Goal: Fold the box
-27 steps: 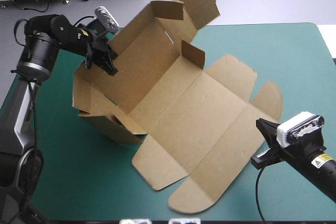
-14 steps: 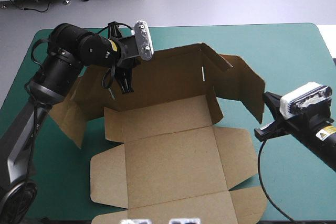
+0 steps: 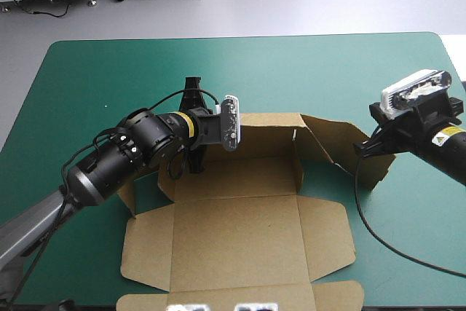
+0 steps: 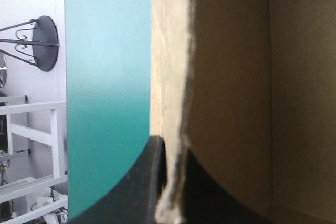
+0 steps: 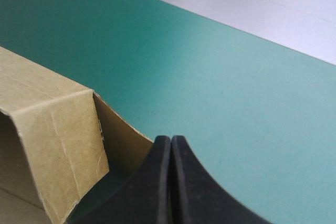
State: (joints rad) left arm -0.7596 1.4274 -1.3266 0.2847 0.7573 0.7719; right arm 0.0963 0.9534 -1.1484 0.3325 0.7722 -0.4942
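Observation:
The brown box [image 3: 240,231] lies open on the teal-green cover, its wide panels flat toward the near edge. A long wall [image 3: 262,136] stands upright along its far side. My left gripper [image 3: 195,164] is at that wall's left part. In the left wrist view the board's raw edge [image 4: 176,129] runs between the black fingers [image 4: 144,182], so the left gripper [image 4: 170,148] is shut on the box. My right gripper [image 3: 362,148] is at the angled flap [image 3: 342,143] on the box's right end. The right gripper [image 5: 171,139] is shut to a point, the flap [image 5: 52,124] beside it, no board between.
Bare teal-green cover [image 3: 291,71] stretches from the standing wall to the table's far edge. More bare cover [image 5: 220,66] lies ahead of the right gripper. The box's front flaps [image 3: 240,295] reach the table's near edge.
The box has swung round and come down from a raised tilt to lie flat with one wall upright. My left gripper moved right and nearer with it; my right gripper rose to the right flap.

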